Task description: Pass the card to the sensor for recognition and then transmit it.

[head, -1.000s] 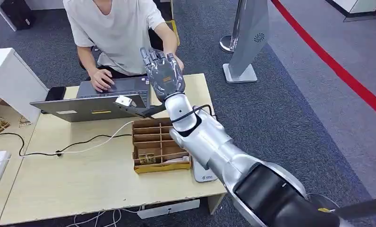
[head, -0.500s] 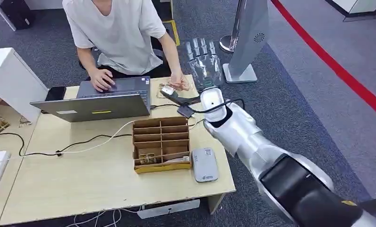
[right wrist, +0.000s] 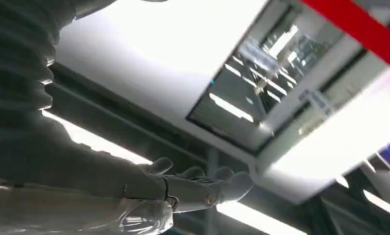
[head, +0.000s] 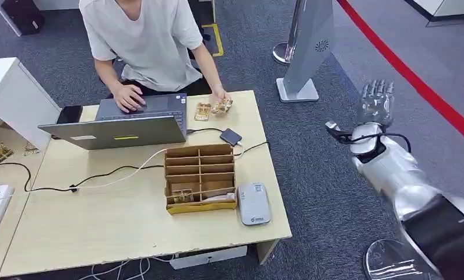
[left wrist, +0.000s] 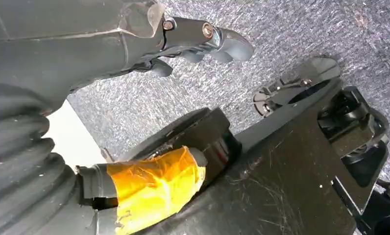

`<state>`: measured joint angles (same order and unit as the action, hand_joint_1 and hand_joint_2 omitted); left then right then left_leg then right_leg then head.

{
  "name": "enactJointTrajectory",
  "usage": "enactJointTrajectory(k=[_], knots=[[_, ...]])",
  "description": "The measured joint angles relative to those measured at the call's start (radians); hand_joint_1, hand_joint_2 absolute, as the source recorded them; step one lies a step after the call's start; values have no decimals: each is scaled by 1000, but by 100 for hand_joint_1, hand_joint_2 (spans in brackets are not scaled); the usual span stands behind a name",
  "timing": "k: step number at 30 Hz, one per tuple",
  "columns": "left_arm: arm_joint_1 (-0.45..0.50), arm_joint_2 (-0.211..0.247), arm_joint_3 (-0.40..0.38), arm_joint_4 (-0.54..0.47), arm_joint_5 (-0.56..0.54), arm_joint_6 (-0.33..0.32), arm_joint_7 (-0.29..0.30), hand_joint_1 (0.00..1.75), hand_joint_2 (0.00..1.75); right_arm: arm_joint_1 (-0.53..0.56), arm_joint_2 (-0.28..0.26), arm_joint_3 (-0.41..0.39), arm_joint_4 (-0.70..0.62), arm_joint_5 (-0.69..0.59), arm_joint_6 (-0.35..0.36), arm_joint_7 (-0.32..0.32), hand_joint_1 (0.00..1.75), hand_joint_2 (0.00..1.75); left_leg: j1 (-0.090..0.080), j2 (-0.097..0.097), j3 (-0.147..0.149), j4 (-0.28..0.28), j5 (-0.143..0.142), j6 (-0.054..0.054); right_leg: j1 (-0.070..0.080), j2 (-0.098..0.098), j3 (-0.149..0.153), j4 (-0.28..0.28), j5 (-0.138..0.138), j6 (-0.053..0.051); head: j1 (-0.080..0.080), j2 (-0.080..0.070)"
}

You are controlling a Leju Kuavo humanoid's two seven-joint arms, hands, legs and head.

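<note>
My right hand [head: 376, 102] is raised over the carpet to the right of the table, fingers stretched out and apart, holding nothing; the right wrist view shows the same hand [right wrist: 193, 188] empty against the ceiling. A person's hand rests on a gold-patterned card [head: 221, 106] at the table's far edge, and a second card [head: 202, 111] lies beside it. The grey-white sensor [head: 253, 203] lies flat near the table's front right corner. My left hand [left wrist: 203, 39] hangs over the floor with nothing in it.
A brown divided cardboard box [head: 199, 175] stands beside the sensor with a card [head: 182, 196] in a front slot. The person types at a grey laptop [head: 125, 123]. A small dark device [head: 231, 136] with a cable lies behind the box. A grey sign stand [head: 305, 52] rises on the carpet.
My right arm has swung from over the table by the person's hand out to the right, over the carpet. The person's hand has come down onto a card on the table.
</note>
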<state>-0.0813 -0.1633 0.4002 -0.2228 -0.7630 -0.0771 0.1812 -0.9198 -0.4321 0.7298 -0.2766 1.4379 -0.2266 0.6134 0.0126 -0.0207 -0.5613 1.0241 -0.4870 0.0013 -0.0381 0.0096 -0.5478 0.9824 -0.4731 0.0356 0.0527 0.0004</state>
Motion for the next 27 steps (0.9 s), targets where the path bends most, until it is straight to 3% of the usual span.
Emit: enactJointTrajectory(k=[4, 9, 12, 15, 16, 18, 20, 22, 23, 24, 25, 26, 27], knots=[[10, 10, 3, 0, 0, 3, 2, 0, 175, 73, -82, -67, 15, -56, -4, 12, 0, 175, 0, -2, -2, 0, 0, 0, 0, -2, 0, 0, -1, 1, 0, 0], [11, 25, 7, 0, -10, 0, -6, 0, 175, 142, -138, -136, 28, -103, 9, 7, 0, 175, 0, 2, -1, -1, -1, 1, 0, 2, 0, 0, -1, 1, 0, 0], [11, 32, 8, 0, -21, -10, -6, 0, 175, 182, -152, -218, 32, -257, 106, -6, 0, 175, 0, 0, -1, -1, 0, 1, 0, 0, 0, 0, -2, 2, 1, 0], [16, 41, 8, 0, -33, -37, 4, 0, 175, 203, -160, -341, 39, -417, 271, -68, 0, 175, -1, 1, -2, -1, 0, 1, -1, 0, -1, 0, -2, 2, 0, 0], [16, 44, 8, 0, -34, -42, 5, 0, 175, 206, -164, -380, 41, -438, 291, -83, 0, 175, -1, 2, -2, -1, 0, 1, -1, 1, -1, 1, -2, 2, 1, 0], [17, 48, 8, 0, -33, -39, 0, 0, 175, 206, -175, -424, 27, -377, 222, -71, 0, 175, -1, 2, -2, -1, 0, 1, -1, 1, -1, 1, -2, 2, 1, 0], [25, 48, 10, 0, -29, -23, -18, 0, 175, 207, -179, -433, 16, -241, 6, -48, 0, 175, -1, 3, -1, -1, -1, 1, -1, 2, -1, 1, -2, 2, 0, 0], [29, 48, 13, 0, -44, -21, -16, 0, 175, 202, -180, -464, 28, -230, -248, -49, 0, 175, 0, 4, -1, 0, 0, 1, 0, 3, -1, 0, -2, 2, 0, 0], [28, 48, 12, 0, -49, -23, -11, 0, 175, 200, -181, -487, 30, -249, -301, -58, 0, 175, 0, 2, -2, 0, 0, 1, -1, 1, -1, 0, -2, 2, 0, 0], [27, 48, 13, 0, -49, -23, -4, 0, 175, 198, -182, -509, 30, -234, -291, -62, 0, 175, 0, 0, -2, -1, 0, 1, 0, -1, -1, 0, -2, 2, 0, 0], [27, 48, 13, 0, -49, -21, -3, 0, 175, 194, -183, -525, 25, -195, -231, -62, 0, 175, 0, 0, -2, -1, 0, 1, 0, -1, 0, 0, -2, 2, 0, 0], [27, 48, 13, 0, -50, -22, 2, 0, 175, 184, -183, -530, 27, -166, -134, -58, 0, 175, 0, 1, -2, -1, 0, 1, 0, 0, -1, 1, -2, 2, 0, 0], [25, 48, 13, 0, -55, -27, 8, 0, 175, 175, -183, -538, 29, -167, 21, -66, 0, 175, 0, 2, -2, -1, 0, 1, 0, 1, 0, 1, -2, 2, 0, 0]])
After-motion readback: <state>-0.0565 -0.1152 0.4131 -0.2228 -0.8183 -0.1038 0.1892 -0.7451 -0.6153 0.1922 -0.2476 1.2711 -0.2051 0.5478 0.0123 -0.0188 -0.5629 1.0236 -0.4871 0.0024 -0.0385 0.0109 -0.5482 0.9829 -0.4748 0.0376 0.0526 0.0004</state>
